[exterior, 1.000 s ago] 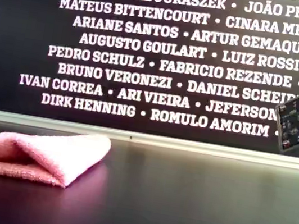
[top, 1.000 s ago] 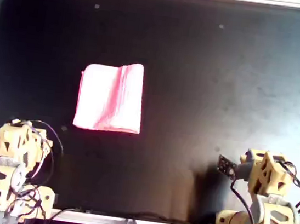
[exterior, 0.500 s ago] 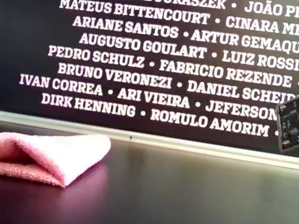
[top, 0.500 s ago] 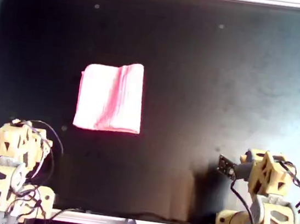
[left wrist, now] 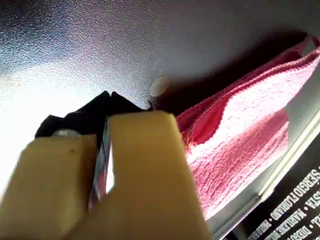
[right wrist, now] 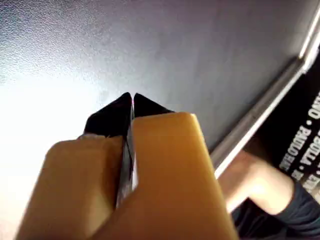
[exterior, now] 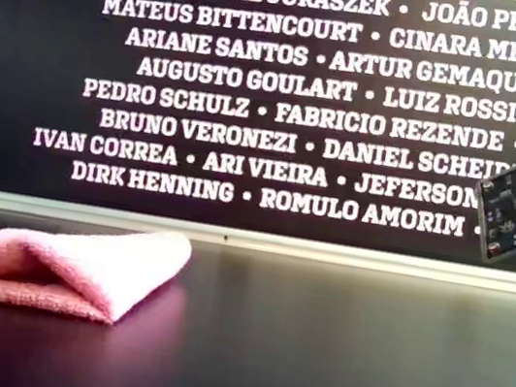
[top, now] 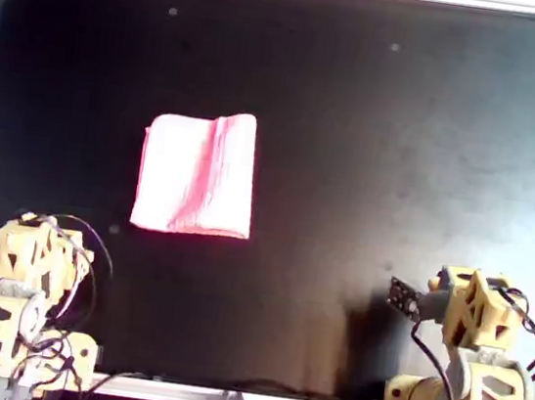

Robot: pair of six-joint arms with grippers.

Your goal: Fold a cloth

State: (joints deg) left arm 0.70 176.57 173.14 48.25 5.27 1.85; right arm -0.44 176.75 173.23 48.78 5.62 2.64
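- Left pincer (left wrist: 107, 97): black tips pressed together, nothing between them, hanging just above the worktop (top: 405, 129). Its arm sits folded at the overhead view's lower left (top: 33, 258).
- Right pincer (right wrist: 131, 100): tips likewise pressed together and empty, over bare worktop. Its arm is folded at the overhead view's lower right (top: 475, 311).
- Cloth (top: 198, 173): bright pink, lying folded on the worktop as a neat rectangle, free of both pincers. In the left wrist view it lies just past the left pincer's tips and to one side (left wrist: 240, 130), near but not touching. It is well apart from the right pincer and does not show in the right wrist view.
- Exterior view: cloth (exterior: 70, 267) lies at that view's left, its upper layer bulging up over a gap, folded layers visible, one rounded fold edge towards the camera.
- Small pale spot (left wrist: 159, 86) on the worktop close by the left pincer's tips, between them and the cloth; cannot tell what it is.
- Wall of white names (exterior: 284, 90) stands behind the worktop's far rail (exterior: 251, 240).
- Person's forearm (right wrist: 260, 185) shows beyond the worktop's edge in the right wrist view.
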